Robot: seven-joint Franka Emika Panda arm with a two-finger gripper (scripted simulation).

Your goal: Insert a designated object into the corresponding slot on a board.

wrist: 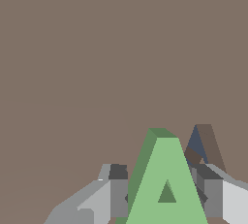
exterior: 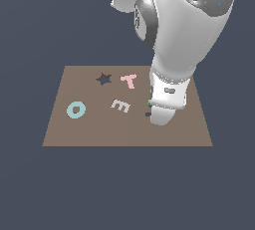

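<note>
In the wrist view my gripper [wrist: 164, 196] is shut on the bright-green A-shaped piece [wrist: 167, 179], with one finger [wrist: 117, 189] on each side of it. Just beyond the piece, part of the dark navy slot [wrist: 196, 143] shows in the brown board [wrist: 97, 48]; the piece sits close over it, partly covering it. In the exterior view the arm's wrist [exterior: 168, 97] stands over the board [exterior: 99, 132] toward that view's right. It hides the gripper's fingers and most of the slot, of which a small dark part shows at its left edge. Only a green sliver of the piece [exterior: 150, 94] shows at its edge.
On the board in the exterior view: a dark star-shaped cutout [exterior: 103, 78], a pink T [exterior: 129, 80], a whitish E [exterior: 121, 105] and a light-blue O [exterior: 76, 109], all to the exterior view's left of the arm. Dark floor surrounds the board.
</note>
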